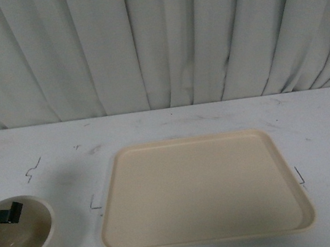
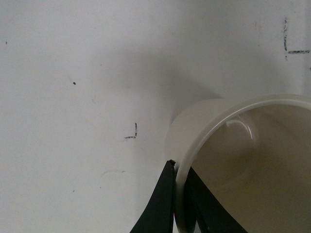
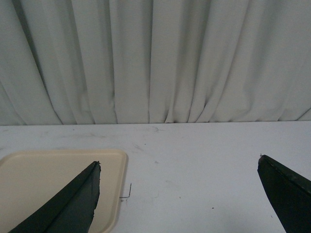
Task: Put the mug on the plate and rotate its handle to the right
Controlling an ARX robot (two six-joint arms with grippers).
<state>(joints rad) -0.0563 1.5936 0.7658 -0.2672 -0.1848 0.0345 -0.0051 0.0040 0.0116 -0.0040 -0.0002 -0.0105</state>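
Left fingers (image 2: 158,208) pinch the mug (image 1: 17,238) rim, right fingers (image 3: 68,208) gape apart. Mug is not on the plate (image 1: 202,186) yet.

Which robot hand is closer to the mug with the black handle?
Left. The left gripper pinches the rim of the mug, one finger inside and one outside. The right gripper is open by the plate, well apart from the mug.
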